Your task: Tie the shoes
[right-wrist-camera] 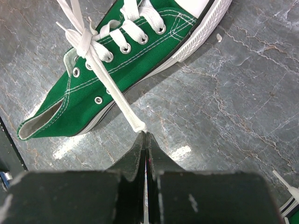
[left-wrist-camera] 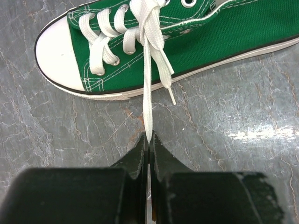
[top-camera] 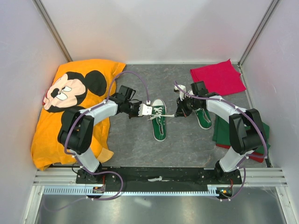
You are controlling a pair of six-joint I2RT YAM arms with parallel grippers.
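I'm looking into a robotics lab test cell: plain white panels [top-camera: 154, 28] and metal corner posts [top-camera: 52, 29] box in the grey marbled tabletop [top-camera: 135, 144] left, right and far, with an aluminium rail [top-camera: 51, 179] along the near edge.

Brightly, evenly lit from above, with soft shadows. Glare streak on the surface [left-wrist-camera: 261, 134] at mid right in the left wrist view. Blurred along both wrist views' bottom edges.

Centre: shoe [top-camera: 159, 119] on worktop [top-camera: 135, 149], between left end effector [top-camera: 150, 110] and right end effector [top-camera: 177, 113].
Right: second shoe [top-camera: 203, 119].
Left: shirt [top-camera: 77, 93].
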